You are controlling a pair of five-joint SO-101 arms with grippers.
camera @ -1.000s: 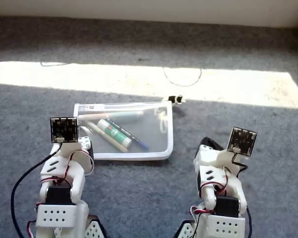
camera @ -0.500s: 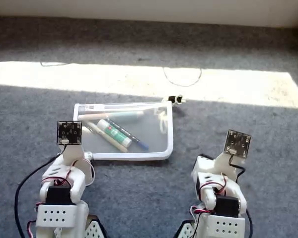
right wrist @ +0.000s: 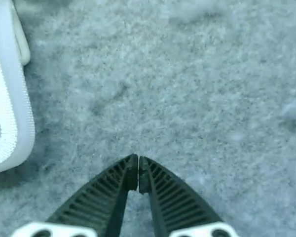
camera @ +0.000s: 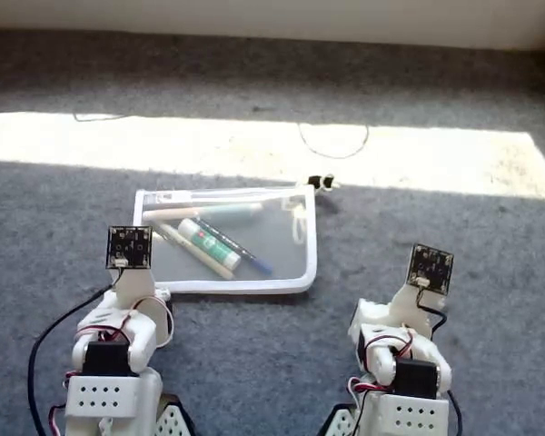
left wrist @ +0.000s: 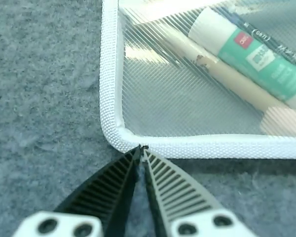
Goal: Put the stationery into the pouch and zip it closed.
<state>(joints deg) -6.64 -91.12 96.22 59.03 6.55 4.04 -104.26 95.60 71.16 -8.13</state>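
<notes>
A clear pouch (camera: 254, 245) with white edging lies flat on the grey carpet, its zipper pull (camera: 321, 183) at the far right corner. Inside it lie a glue stick (camera: 203, 238), a pencil (camera: 200, 255) and pens. In the left wrist view the glue stick (left wrist: 251, 54) and pencil (left wrist: 222, 74) show through the pouch's ribbed plastic. My left gripper (left wrist: 141, 149) is shut and empty, its tips just at the pouch's near left corner (left wrist: 116, 132). My right gripper (right wrist: 137, 173) is shut and empty over bare carpet, apart from the pouch's near right corner (right wrist: 10, 123).
Grey carpet (camera: 454, 236) all around, with a sunlit band across the far side. A thin wire (camera: 334, 145) lies looped in the sunlit band beyond the pouch. Both arm bases stand at the near edge.
Both arms have drawn back a little toward their bases. The pouch and its contents have not moved.
</notes>
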